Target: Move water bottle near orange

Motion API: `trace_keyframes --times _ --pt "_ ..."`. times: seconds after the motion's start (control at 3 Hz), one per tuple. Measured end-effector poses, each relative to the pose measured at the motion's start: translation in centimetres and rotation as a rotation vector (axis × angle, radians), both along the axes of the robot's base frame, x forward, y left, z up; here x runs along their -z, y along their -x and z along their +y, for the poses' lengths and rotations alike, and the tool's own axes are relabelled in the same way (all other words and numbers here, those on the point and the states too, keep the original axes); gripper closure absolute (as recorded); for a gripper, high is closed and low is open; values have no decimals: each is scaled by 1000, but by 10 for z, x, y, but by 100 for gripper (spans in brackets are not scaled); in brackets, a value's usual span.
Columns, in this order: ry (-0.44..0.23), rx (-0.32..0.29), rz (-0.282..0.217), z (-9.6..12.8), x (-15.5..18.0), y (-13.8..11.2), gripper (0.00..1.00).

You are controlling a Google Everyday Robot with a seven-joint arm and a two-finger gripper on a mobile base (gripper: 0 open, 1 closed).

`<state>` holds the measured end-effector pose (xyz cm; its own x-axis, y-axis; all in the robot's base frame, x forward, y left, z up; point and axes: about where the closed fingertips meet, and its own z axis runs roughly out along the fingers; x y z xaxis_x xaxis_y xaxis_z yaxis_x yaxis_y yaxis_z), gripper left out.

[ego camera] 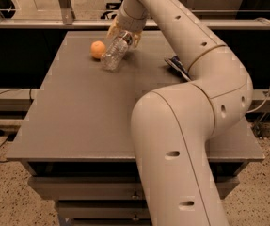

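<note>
The water bottle (114,55) is a clear ribbed plastic bottle, tilted with its base low over the far left part of the table, just right of the orange (97,49). The orange is a small round fruit resting on the table. My gripper (123,35) reaches down from the far edge and is open, with the bottle's upper end still between the fingers. The bottle's base is a small gap away from the orange; I cannot tell whether it touches the table.
A dark blue chip bag (177,66) lies on the grey table (78,117) to the right, partly hidden behind my arm. My arm (186,126) covers the right half of the table. A rail and glass run behind the far edge.
</note>
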<state>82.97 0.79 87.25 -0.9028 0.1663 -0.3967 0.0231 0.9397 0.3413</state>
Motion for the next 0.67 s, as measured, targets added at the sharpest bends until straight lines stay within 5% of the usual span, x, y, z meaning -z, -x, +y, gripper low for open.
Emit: trace_keyframes --times 0.67 --pt "-34 10 -6 -9 -5 2 0"
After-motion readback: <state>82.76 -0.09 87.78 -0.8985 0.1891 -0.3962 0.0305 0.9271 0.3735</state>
